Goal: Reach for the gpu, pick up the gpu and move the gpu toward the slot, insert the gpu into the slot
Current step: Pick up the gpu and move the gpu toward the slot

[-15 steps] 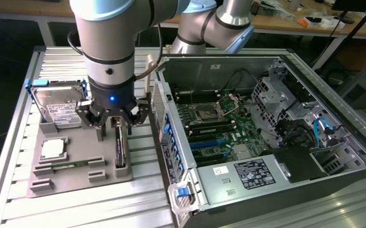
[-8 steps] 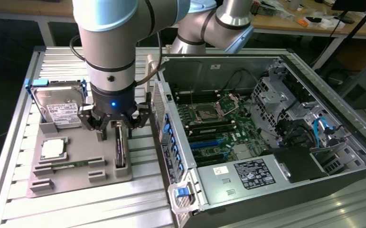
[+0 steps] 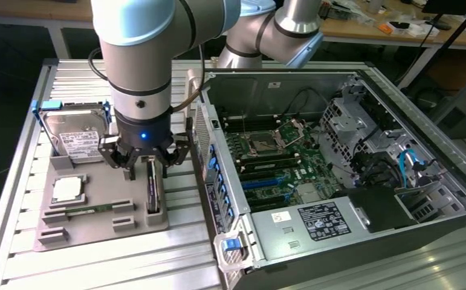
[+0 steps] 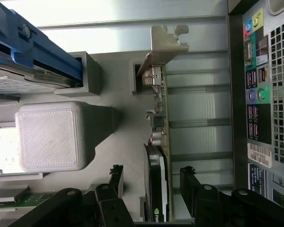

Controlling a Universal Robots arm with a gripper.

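Note:
The gpu stands on its edge in a slot of the grey holder tray, left of the open computer case. In the wrist view I look down on the gpu: its silver bracket is at the far end and the black fan housing is nearer the gripper. My gripper is low over the card and open. Its fingers straddle the fan end of the gpu, with a gap on each side. The blue expansion slots lie on the motherboard inside the case.
The tray also holds a silver hard drive in a blue bracket, a processor and a memory stick. A raised grey block sits beside the card. The case's rear panel is close on the card's other side.

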